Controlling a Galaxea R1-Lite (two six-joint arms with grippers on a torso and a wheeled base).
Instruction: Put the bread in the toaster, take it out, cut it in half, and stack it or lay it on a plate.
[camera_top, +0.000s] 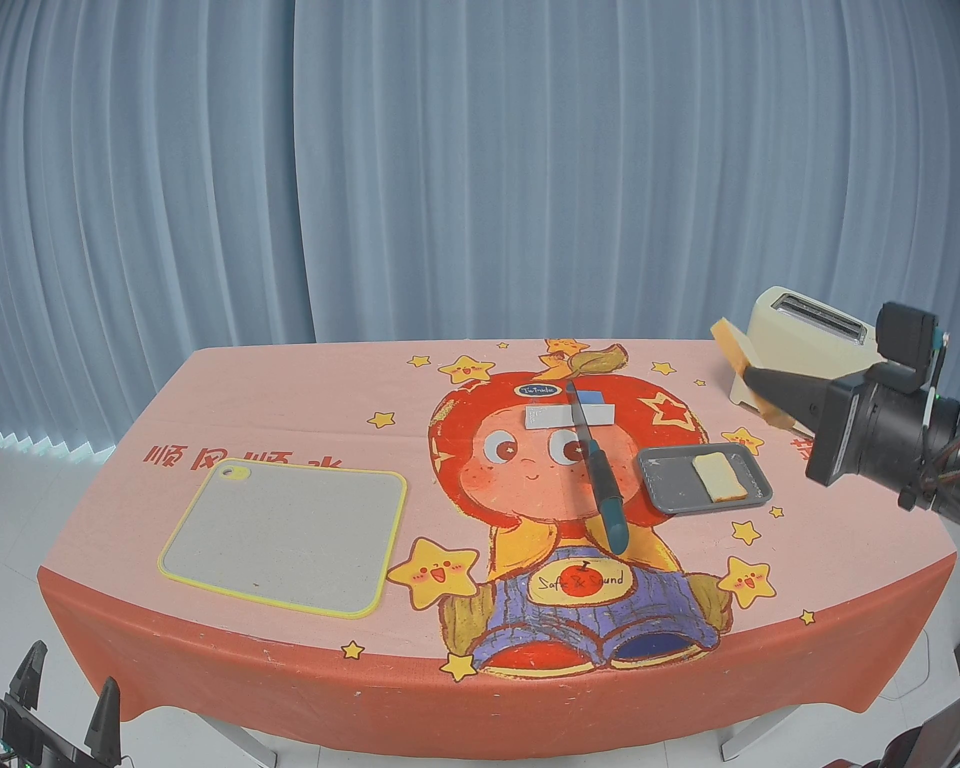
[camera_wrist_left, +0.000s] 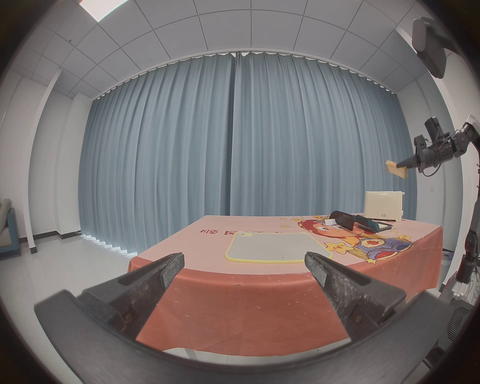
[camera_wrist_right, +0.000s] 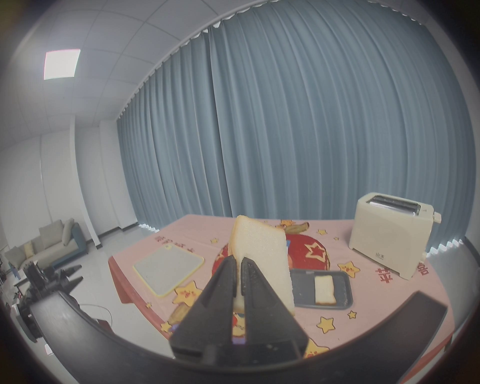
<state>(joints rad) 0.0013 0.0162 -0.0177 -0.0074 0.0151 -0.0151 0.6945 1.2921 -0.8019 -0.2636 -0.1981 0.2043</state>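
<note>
Off the table's (camera_top: 300, 400) front-left corner, the left gripper (camera_wrist_left: 244, 262) is spread wide and holds nothing. A cutting board (camera_top: 285, 535) lies near the front-left edge, a knife (camera_top: 598, 470) mid-table, and a grey plate (camera_top: 665, 485) (one slice (camera_top: 719, 476) on it) towards the right. The right gripper (camera_wrist_right: 239, 265) clamps the bread (camera_wrist_right: 262, 250) above the right edge, near the toaster (camera_top: 810, 345).

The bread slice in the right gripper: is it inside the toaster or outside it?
Outside. The right gripper holds the bread slice in the air, jaws shut on it, apart from the toaster.
</note>
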